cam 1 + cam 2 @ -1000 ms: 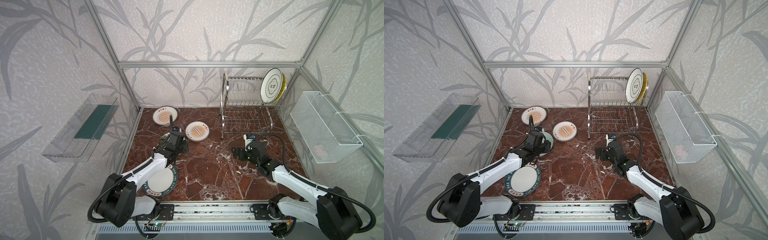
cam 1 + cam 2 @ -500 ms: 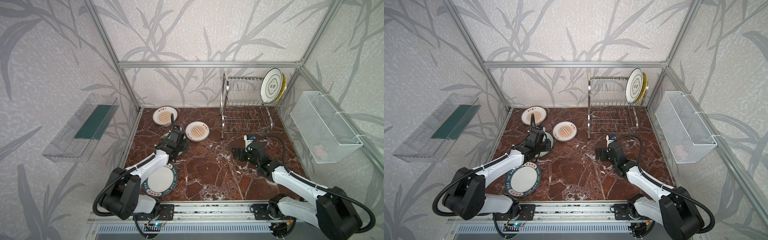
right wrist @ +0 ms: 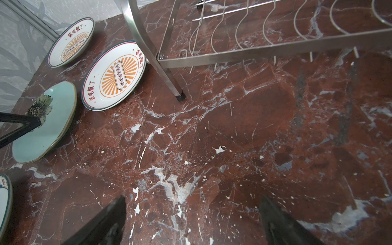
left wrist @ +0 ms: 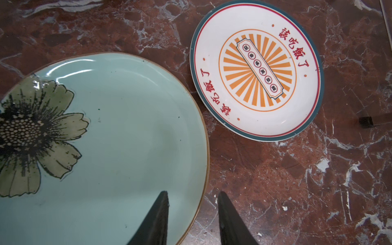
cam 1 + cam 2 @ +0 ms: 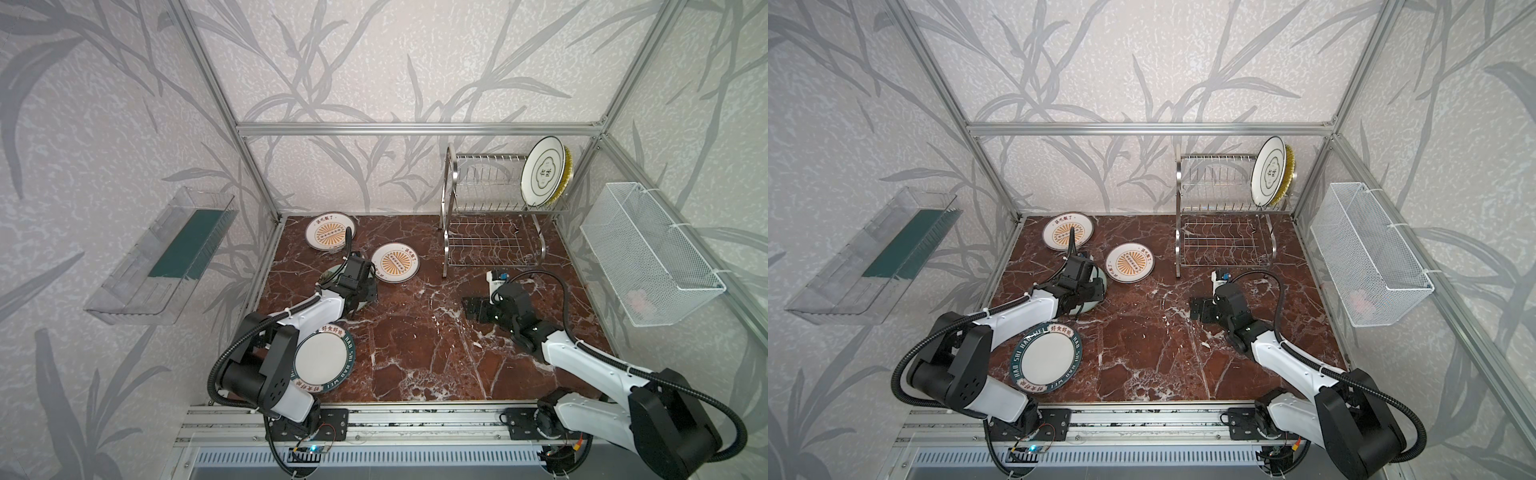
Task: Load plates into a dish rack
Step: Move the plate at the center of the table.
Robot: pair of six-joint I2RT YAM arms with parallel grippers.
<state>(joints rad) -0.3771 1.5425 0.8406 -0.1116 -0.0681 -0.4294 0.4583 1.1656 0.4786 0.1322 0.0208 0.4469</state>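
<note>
Left wrist view showed the left gripper (image 4: 192,192) half spread astride the green plate (image 4: 127,127) rim: one finger above the glaze, the other outside above the bench (image 4: 297,169), neither visibly touching. The step in hand looked like grasping a third plate. In a top view the cloud plate (image 5: 542,173) and yellow plate (image 5: 566,174) stood in the rack (image 5: 486,183), upper tier, right end. Next, the jaws needed to pinch the rim and lift without nudging the sunburst plate (image 4: 256,70) just beside. The right gripper (image 3: 192,196) hung spread wide, empty, before the rack.
</note>
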